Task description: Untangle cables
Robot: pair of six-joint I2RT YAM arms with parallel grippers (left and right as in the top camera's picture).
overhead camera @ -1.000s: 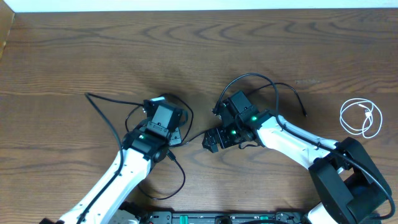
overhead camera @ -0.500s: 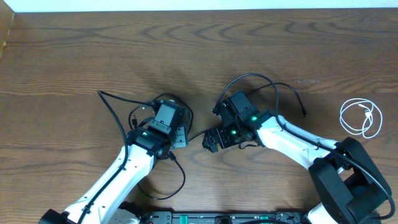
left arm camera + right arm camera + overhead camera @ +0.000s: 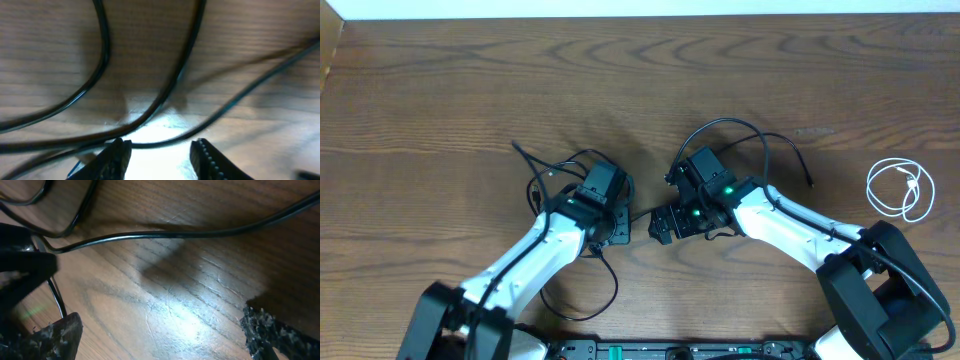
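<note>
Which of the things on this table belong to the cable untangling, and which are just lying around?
Part of the job:
black cables, tangled in the middle between the two arms

Not part of it:
white cable, coiled on its own at the right
wooden table, only the work surface
brown edge at the far left corner, too little in view to name

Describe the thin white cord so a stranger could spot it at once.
Look down on the brown wooden table and go to its right edge, beyond the robot's right arm. There lies a thin white cable, wound into a small loose coil, alone on the wood. It is the only white cord; the thin black cables sprawl in the middle.
</note>
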